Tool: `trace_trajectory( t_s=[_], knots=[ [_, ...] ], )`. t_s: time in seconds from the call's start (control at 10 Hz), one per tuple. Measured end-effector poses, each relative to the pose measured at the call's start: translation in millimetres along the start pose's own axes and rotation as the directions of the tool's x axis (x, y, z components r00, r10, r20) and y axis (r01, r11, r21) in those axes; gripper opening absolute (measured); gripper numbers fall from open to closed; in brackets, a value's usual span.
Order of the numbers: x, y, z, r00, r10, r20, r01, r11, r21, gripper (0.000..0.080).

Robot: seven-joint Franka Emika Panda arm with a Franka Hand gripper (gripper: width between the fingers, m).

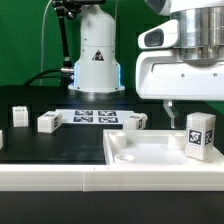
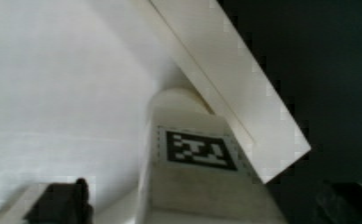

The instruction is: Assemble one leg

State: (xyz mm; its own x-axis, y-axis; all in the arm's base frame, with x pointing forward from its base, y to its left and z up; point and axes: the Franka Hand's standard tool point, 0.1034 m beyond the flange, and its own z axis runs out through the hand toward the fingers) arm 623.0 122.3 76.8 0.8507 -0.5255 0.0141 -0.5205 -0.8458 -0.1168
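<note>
A leg (image 1: pixel 200 135), a chunky white block with a marker tag, stands upright at the corner of the large white square panel (image 1: pixel 140 152) on the exterior view's right. My gripper (image 1: pixel 193 110) hangs just above it, with one thin finger (image 1: pixel 170 112) showing beside the leg. In the wrist view the leg (image 2: pixel 199 150) sits between my two dark fingertips with a gap on each side, so the gripper (image 2: pixel 199 205) is open. The panel's raised rim (image 2: pixel 231 90) runs past the leg.
Three more legs lie on the black table behind the panel (image 1: pixel 20 116), (image 1: pixel 47 122), (image 1: pixel 136 121). The marker board (image 1: pixel 95 117) lies in front of the arm's base (image 1: pixel 95 60). Another white piece (image 1: pixel 2 140) shows at the exterior view's left edge.
</note>
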Motion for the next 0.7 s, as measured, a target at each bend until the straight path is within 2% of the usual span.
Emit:
trace_trajectory(
  t_s=[0.2, 0.4, 0.5, 0.7],
  knots=[
    [1.4, -3.3, -2.2, 0.969, -0.246, 0.002, 0.246, 0.969, -0.018, 0.0648],
    [-0.3, -4.9, -2.0, 0.901, -0.434, 0.003, 0.434, 0.901, -0.030, 0.0649],
    [-0.8, -5.4, -1.9, 0.881, -0.474, 0.005, 0.474, 0.880, -0.030, 0.0649],
    [-1.7, -6.2, -1.8, 0.797, -0.603, 0.010, 0.603, 0.796, -0.046, 0.0649]
  ],
)
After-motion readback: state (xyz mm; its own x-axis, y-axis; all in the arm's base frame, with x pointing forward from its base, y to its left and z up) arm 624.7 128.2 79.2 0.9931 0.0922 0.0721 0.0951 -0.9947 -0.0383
